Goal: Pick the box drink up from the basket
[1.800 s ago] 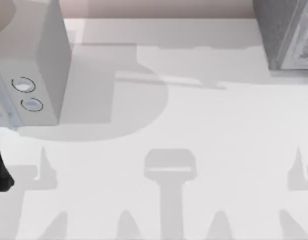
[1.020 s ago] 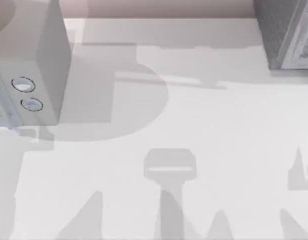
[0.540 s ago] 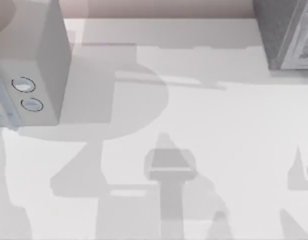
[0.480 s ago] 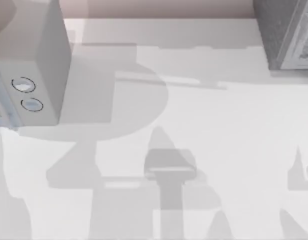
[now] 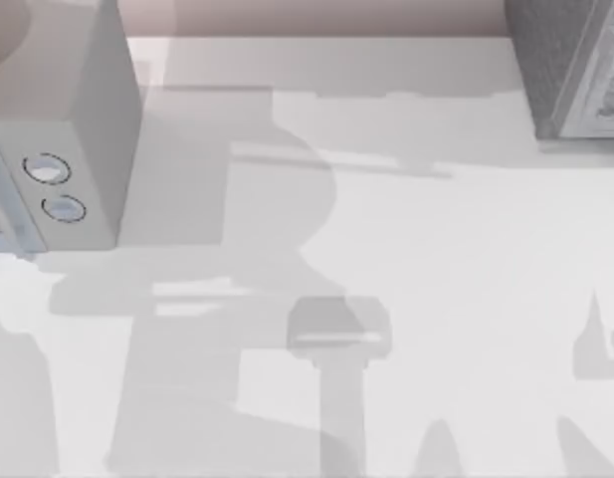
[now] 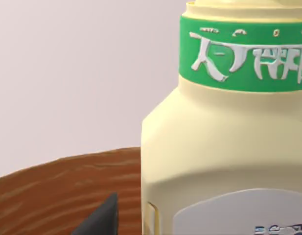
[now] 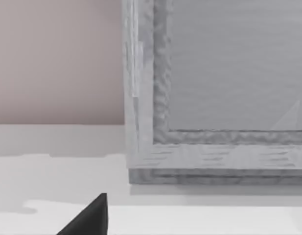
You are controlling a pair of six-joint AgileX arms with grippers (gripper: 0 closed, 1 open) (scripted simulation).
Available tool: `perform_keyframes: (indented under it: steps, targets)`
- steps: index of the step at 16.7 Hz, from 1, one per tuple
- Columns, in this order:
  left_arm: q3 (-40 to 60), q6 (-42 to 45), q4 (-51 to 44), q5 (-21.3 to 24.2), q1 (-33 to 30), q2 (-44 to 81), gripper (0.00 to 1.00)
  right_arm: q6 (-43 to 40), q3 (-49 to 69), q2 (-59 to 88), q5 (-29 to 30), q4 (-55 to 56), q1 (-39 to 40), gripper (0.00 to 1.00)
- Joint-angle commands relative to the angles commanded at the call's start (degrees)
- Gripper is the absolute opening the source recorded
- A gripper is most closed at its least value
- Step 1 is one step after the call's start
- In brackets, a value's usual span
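One dark finger (image 6: pixel 99 218) of the left gripper is seen just beside the box drink (image 6: pixel 224 147), above the brown basket (image 6: pixel 58 191); their spread cannot be told. One right finger (image 7: pixel 89 218) is seen over the counter (image 7: pixel 58 171), near a grey box (image 7: pixel 214 98). From above, the counter (image 5: pixel 436 259) is crossed by shadows.

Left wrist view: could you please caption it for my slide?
Close on the yellow box drink, green band near its top, above the brown basket rim.

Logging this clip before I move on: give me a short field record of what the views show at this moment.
target: box drink, yellow with a green band, close in the left wrist view
beside it: brown wooden basket
left gripper: one dark fingertip by the drink
right gripper: dark fingertip facing a grey cabinet
top view: white table, appliance with two round knobs at left
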Motion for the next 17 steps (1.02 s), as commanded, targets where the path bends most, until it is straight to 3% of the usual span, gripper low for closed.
perform_keyframes:
  steps: [17]
  targets:
    - [9.5, 0.0, 0.7, -3.5, -3.6, 10.1, 1.0, 0.0, 0.0, 0.0, 0.0, 0.0, 0.0, 1.0]
